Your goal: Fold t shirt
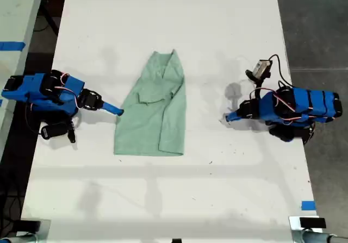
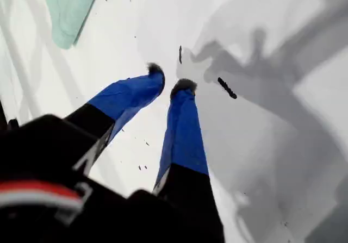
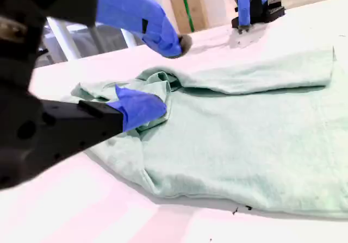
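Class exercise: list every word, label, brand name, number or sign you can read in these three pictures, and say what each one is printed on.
None can be read in any view.
T shirt: plain, no print or tag showing.
Arms and table: no lettering visible.
Blue tape on the table edge: blank.
Cardboard box in the second wrist view: too blurred to tell.
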Controlling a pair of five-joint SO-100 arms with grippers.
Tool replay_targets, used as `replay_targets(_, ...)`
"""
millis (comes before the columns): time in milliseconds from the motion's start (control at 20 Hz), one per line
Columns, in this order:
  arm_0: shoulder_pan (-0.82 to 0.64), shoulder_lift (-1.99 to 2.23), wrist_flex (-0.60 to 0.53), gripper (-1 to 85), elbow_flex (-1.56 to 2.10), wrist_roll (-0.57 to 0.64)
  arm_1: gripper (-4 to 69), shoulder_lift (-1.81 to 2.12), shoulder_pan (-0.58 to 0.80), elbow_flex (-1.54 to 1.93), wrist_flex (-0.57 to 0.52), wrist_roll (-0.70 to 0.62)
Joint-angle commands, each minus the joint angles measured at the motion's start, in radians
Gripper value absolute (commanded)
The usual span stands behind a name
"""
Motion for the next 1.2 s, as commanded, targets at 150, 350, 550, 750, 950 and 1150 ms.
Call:
replay_targets(150,0.054,0.006,0.012,14.3,-0.020,-0.135,6.4,0.008,0.009,0.058,0.003,-0.006)
replay_targets(350,0.287,0.008,0.075,-0.1,-0.164,-0.503,6.4,0.008,0.009,0.058,0.003,-0.006)
replay_targets(550,0.290,0.009,-0.026,2.3,-0.169,-0.520,6.4,0.008,0.009,0.058,0.003,-0.005)
replay_targets(750,0.124,0.009,-0.064,0.0,-0.160,-0.431,6.4,0.008,0.009,0.058,0.003,-0.005)
replay_targets(950,0.026,0.011,-0.121,0.0,-0.021,-0.411,6.5,0.008,0.014,0.058,0.003,-0.015)
replay_targets(1150,-0.023,-0.454,0.181,-0.1,-0.416,-0.594,6.6,0.008,0.017,0.058,0.003,-0.006)
